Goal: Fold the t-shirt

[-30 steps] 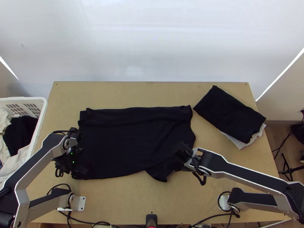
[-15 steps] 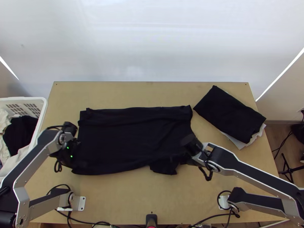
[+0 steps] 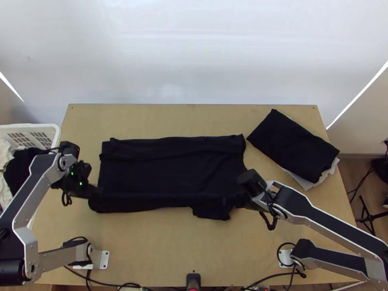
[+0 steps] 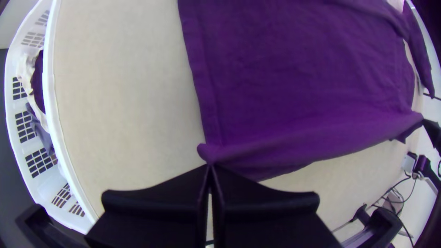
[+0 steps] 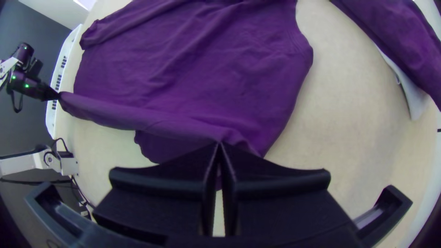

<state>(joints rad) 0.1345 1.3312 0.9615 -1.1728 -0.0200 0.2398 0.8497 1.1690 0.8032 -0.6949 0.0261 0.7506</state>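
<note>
The black t-shirt (image 3: 174,165) lies on the table (image 3: 194,247), spread wide, with its near edge (image 3: 150,200) pulled taut between the 2 grippers. At the t-shirt's near left corner, the left gripper (image 4: 210,166) has its fingers pressed together on a small tip of cloth. At the near right corner, the right gripper (image 5: 219,144) pinches a gathered bit. To the right of the t-shirt there is a folded dark garment (image 3: 293,145).

I judge that the near edge should now go over toward the far edge. The left hold is small, so a strong pull might make it slip. If the 2 arms travel unequally, the fold may become diagonal. The loose flap (image 3: 212,212) under the near edge could fold in crooked and leave a lump.
</note>
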